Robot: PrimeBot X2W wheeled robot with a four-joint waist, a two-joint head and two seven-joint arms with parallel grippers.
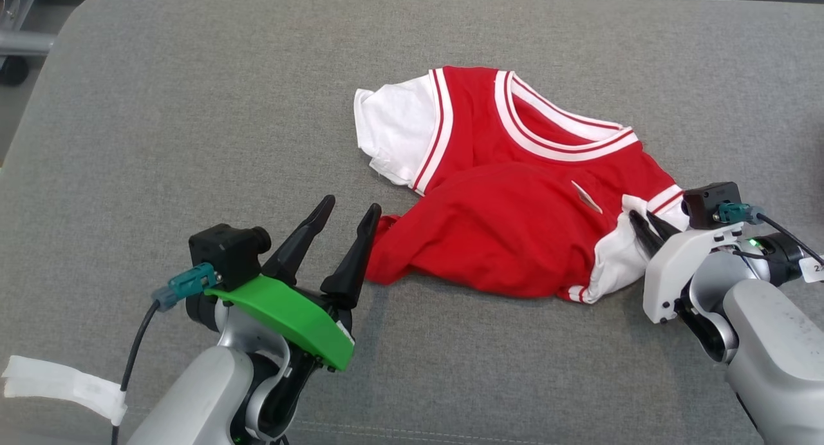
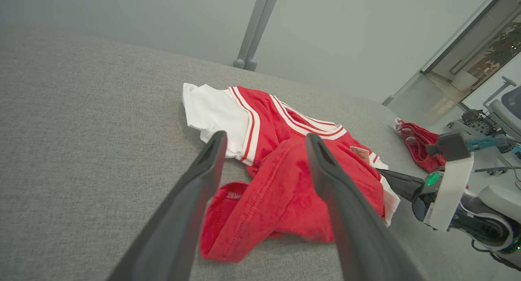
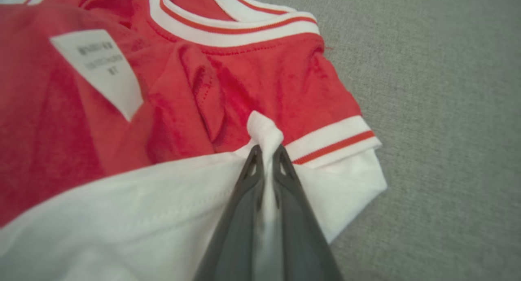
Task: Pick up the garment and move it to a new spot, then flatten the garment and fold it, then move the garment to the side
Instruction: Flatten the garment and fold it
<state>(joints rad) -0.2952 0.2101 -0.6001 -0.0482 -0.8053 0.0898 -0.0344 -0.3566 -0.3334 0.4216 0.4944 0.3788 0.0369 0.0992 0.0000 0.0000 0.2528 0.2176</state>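
A red T-shirt (image 1: 515, 207) with white sleeves and a white, red-striped collar (image 1: 553, 129) lay crumpled on a grey upholstered cushion (image 1: 193, 142), a little right of the cushion's middle in the head view.

Just beside the shirt's lower left corner was the left gripper (image 1: 352, 204), under a green wrist cover. Its two dark fingers were spread wide and held nothing. In the left wrist view the bunched red hem lay between and beyond those fingers.

One white sleeve (image 1: 393, 129) stuck out at the shirt's upper left. The shirt's bottom half was folded up over its chest, and a white care label (image 3: 97, 65) showed on that fold.

At the shirt's right edge, the right gripper (image 3: 267, 147) was closed tight on a pinch of the other white sleeve, next to its red-striped shoulder seam.

Bare grey cushion stretched wide to the shirt's left and in front of it, with less to its right. Past the shirt's right side, near the cushion's edge, the left wrist view showed another red cloth (image 2: 419, 144).
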